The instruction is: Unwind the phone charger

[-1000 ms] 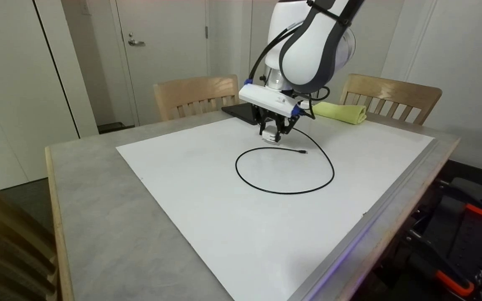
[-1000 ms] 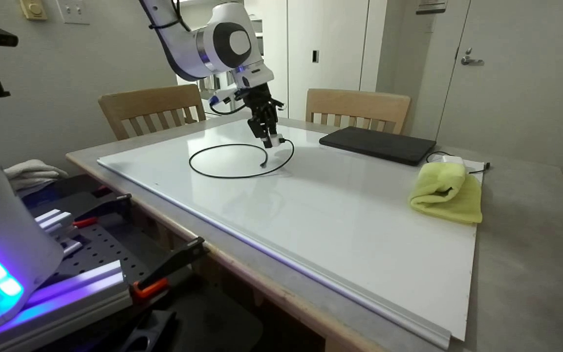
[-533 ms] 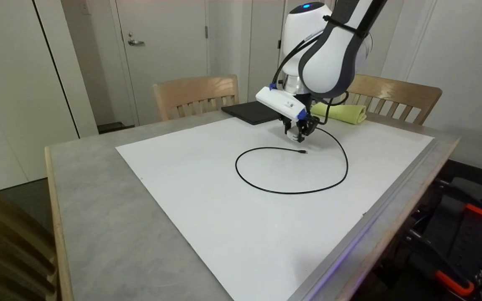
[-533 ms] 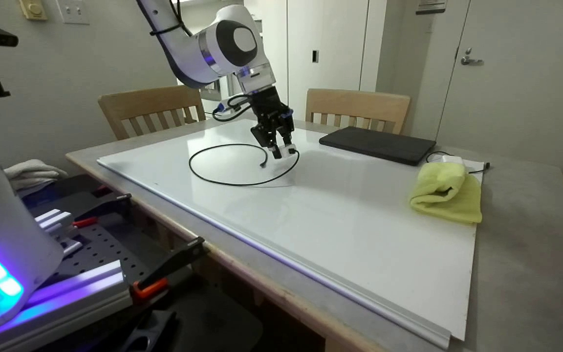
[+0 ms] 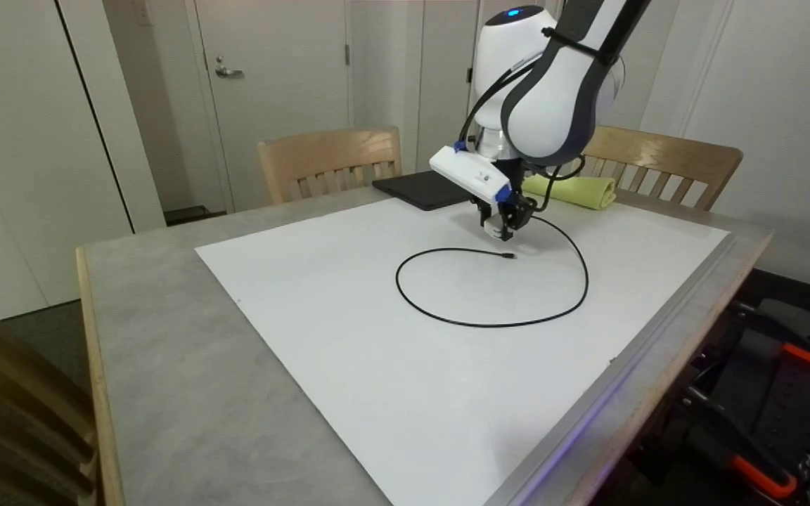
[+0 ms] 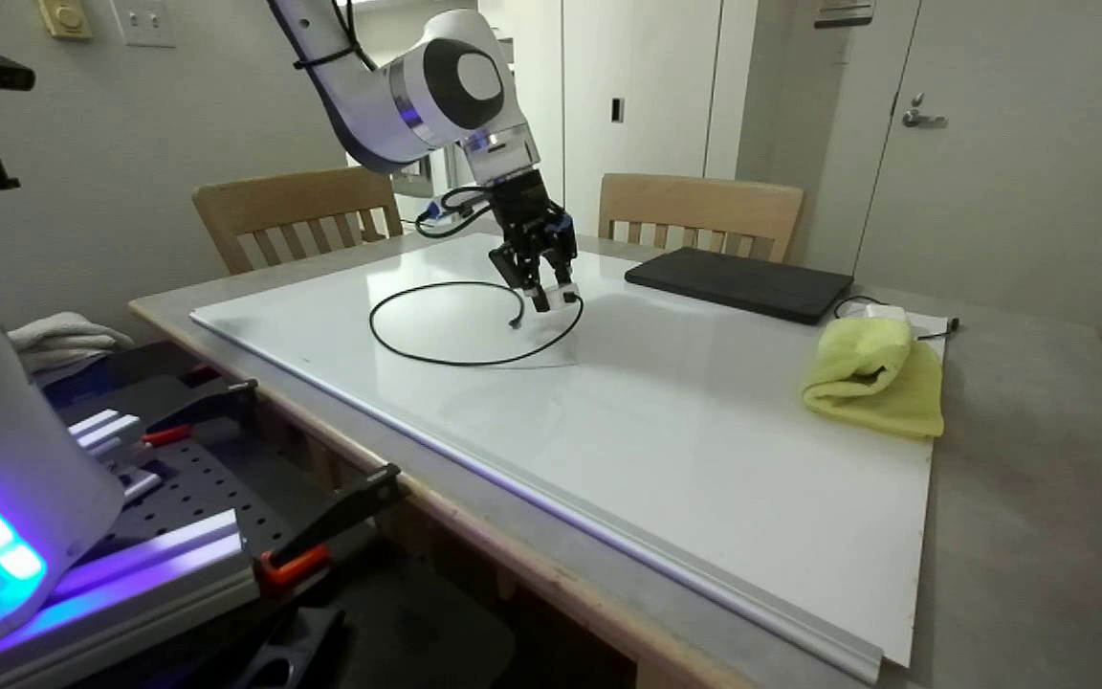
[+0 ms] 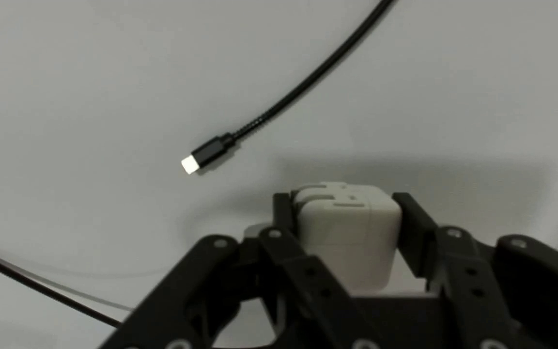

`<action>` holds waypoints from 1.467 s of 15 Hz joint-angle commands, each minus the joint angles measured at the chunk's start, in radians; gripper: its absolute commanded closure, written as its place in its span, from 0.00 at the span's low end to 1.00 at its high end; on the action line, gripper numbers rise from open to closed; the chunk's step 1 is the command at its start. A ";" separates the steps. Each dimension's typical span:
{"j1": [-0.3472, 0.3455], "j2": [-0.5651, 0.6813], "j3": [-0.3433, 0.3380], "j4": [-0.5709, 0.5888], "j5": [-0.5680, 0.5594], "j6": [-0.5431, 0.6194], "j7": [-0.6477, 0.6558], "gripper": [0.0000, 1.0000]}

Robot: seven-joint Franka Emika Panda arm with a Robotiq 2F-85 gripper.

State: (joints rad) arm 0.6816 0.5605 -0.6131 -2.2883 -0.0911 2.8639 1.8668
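One firm pinch on the phone charger (image 5: 489, 325), caught by its white plug block (image 7: 349, 237) in the hand (image 7: 347, 215), between both fingertips (image 7: 412, 232). Held low at the white board (image 5: 412, 379) on the counter (image 5: 187, 365); cannot tell whether touching it. Trailing from the block as black cable (image 7: 317, 74), swept over the board in a single wide, open curve in both exterior views. Ending in a slim, bright-tipped connector (image 7: 211, 150), near the block yet apart from it in the wrist view. Well apart from the yellow-green cloth (image 6: 871, 378), nearer the black pad (image 6: 738, 284).
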 commanded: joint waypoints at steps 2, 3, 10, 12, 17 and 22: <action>-0.056 0.042 0.030 0.099 0.018 -0.113 0.158 0.72; -0.085 0.043 0.050 0.116 0.030 -0.144 0.198 0.72; -0.242 0.021 0.162 0.142 -0.077 -0.215 0.368 0.47; -0.243 0.022 0.167 0.142 -0.080 -0.215 0.370 0.47; -0.243 0.022 0.172 0.142 -0.080 -0.215 0.372 0.47; -0.250 0.029 0.165 0.144 -0.113 -0.223 0.476 0.72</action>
State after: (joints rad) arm 0.4655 0.5944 -0.4646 -2.1502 -0.1620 2.6528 2.2670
